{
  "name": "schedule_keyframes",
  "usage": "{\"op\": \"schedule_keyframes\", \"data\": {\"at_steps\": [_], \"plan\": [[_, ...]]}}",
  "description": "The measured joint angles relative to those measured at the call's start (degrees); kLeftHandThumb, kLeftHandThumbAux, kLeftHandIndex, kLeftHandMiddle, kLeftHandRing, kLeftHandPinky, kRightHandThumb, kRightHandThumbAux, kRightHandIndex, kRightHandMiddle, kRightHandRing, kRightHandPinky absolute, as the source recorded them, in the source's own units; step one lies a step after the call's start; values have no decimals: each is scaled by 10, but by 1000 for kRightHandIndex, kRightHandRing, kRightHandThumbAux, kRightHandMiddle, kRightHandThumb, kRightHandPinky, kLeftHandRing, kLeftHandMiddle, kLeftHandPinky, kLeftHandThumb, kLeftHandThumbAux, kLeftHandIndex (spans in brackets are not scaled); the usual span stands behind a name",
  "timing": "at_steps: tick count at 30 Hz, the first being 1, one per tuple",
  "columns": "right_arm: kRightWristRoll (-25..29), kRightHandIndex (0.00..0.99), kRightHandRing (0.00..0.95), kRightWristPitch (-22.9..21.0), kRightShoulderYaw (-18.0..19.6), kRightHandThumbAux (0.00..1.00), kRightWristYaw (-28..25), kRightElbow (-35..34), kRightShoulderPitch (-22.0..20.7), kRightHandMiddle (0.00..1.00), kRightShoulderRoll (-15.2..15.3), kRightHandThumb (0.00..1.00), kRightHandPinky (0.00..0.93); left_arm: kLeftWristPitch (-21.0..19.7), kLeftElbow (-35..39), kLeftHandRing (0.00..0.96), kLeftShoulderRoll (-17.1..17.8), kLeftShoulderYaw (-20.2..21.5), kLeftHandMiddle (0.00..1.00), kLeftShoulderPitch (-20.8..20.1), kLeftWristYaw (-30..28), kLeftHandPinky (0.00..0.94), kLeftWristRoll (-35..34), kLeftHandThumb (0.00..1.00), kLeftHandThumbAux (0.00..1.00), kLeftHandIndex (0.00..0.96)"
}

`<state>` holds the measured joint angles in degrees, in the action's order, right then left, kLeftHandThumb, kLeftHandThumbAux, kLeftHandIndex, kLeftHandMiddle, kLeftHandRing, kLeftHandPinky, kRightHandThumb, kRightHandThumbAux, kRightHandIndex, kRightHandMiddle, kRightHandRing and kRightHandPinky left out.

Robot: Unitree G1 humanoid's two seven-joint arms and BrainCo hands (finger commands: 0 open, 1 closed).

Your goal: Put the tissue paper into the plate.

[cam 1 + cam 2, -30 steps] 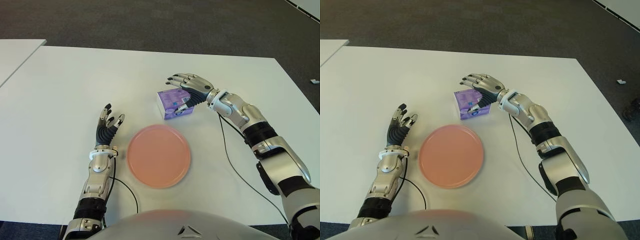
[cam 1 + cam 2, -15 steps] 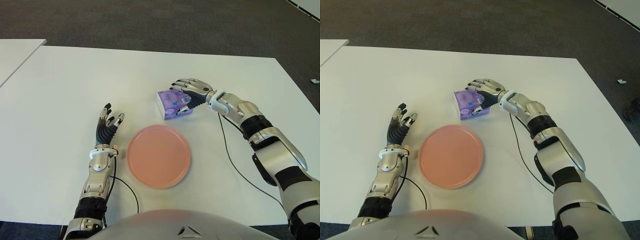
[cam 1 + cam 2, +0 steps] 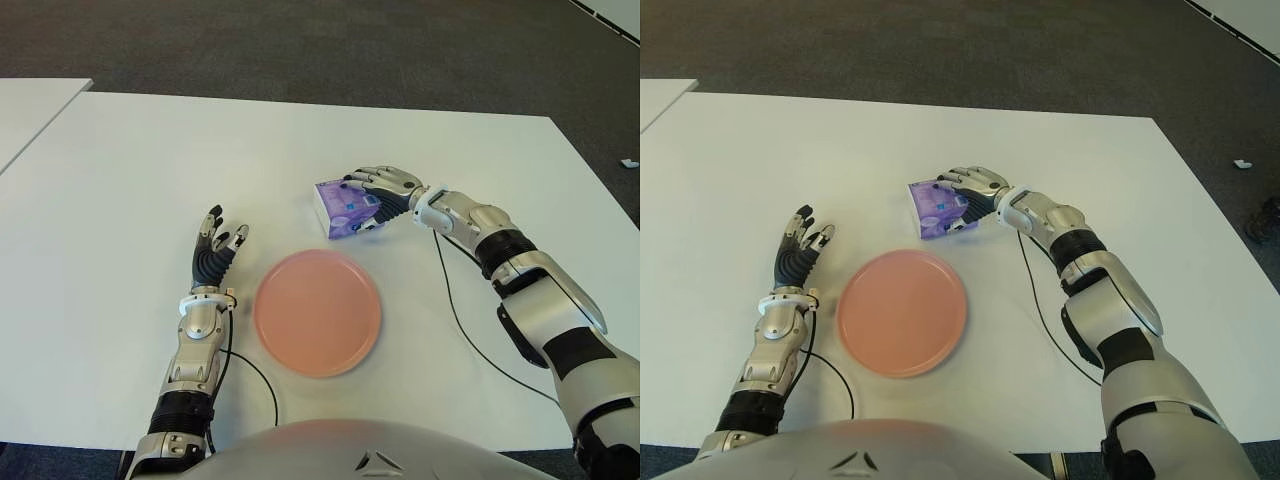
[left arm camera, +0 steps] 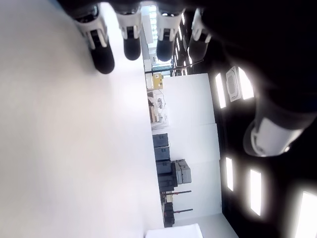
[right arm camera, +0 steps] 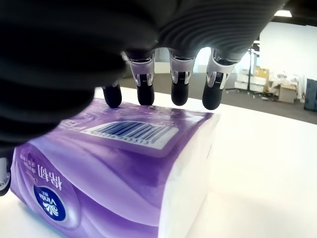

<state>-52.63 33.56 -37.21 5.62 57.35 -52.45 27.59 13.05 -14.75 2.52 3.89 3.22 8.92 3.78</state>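
Beyond the plate (image 3: 317, 312), the right hand (image 3: 385, 190) grips the tissue pack (image 3: 341, 207); left hand (image 3: 213, 250) beside the plate, fingers spread.

The tissue pack (image 5: 119, 163) is purple with white ends and a barcode panel. The plate (image 3: 317, 312) is salmon pink, the table (image 3: 130, 180) plain white. Both hands are silver and black.

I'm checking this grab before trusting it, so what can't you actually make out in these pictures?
- Right hand over the tissue pack: eye views hide its far side; firm grip unclear.
- Right wrist view: thumb only partly in view; fingertips at the pack's top edge.
- Pack's small print: too small.
- Left hand beside the plate: table contact unclear.
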Motion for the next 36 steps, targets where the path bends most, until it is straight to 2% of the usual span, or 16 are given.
{"op": "schedule_keyframes", "data": {"at_steps": [17,36], "plan": [[0,0,0,-19,-13,438,7,38,-19,0,-10,467,0,0,-11,0,2,2,0,-12,0,0,-5,0,568,0],[6,0,0,-19,-14,441,11,51,-20,0,-19,460,0,0,-11,0,1,3,0,-12,0,0,-6,7,566,0]]}}
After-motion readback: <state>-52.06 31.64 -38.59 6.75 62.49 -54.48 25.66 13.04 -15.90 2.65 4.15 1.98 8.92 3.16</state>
